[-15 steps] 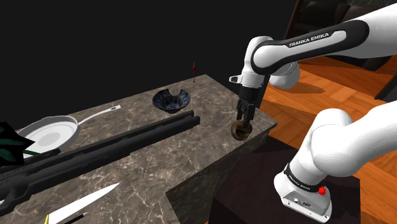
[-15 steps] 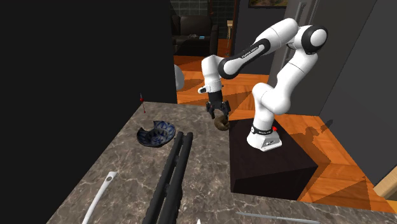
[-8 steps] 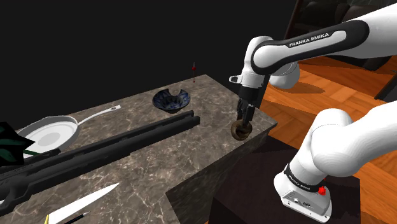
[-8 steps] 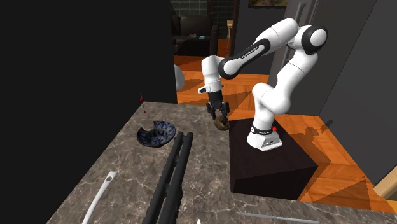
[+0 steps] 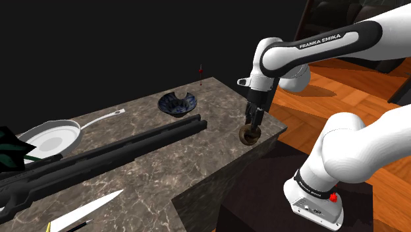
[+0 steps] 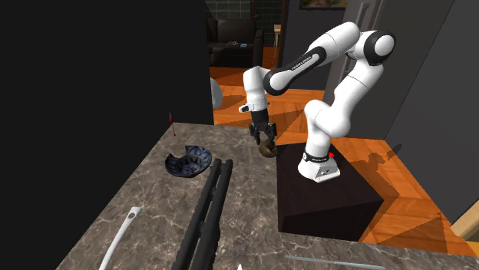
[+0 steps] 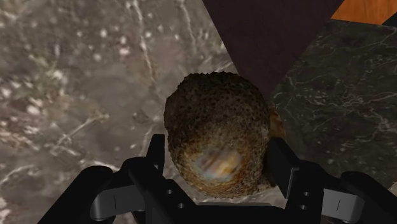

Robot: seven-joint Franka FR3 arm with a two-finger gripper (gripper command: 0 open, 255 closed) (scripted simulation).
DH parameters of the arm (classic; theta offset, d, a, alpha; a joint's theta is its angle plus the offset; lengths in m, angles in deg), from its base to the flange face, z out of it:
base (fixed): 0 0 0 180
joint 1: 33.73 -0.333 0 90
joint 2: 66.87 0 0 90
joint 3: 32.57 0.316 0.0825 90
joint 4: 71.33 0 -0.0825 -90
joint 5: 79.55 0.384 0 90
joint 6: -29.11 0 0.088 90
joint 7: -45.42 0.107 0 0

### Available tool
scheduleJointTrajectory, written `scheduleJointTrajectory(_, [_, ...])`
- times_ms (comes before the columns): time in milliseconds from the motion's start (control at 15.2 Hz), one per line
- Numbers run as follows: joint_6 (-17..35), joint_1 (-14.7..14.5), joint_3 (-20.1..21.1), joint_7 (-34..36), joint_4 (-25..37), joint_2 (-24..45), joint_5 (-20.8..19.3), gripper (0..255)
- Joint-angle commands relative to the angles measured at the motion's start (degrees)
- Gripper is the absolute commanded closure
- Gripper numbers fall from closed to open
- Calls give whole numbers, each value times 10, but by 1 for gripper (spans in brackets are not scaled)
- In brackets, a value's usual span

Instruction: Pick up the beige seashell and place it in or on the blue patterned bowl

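Seashell (image 7: 216, 137), brown and speckled, sits clamped in the claw (image 7: 217, 158), hiding its fingertips' inner faces.

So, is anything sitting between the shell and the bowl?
The end effector clasps the seashell. The tip of a long black bar lies flat on the counter, close to the straight line to the bowl; nothing else visible intervenes.

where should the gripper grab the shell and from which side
Grip the shell across its rounded middle, coming from straight above. It sits as a bumpy lump near the counter's edge, so its two bulging flanks are the only opposed faces within easy reach. The gripper stands that way now, with a finger against each flank. The rough surface should probably help the hold.
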Motion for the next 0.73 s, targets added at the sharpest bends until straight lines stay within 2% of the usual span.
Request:
scheduleJointTrajectory(0, [-9,0,1,3,4,-4,-1,255])
scheduleJointTrajectory(660, [-94,2,13,31,61,-36,-2,255])
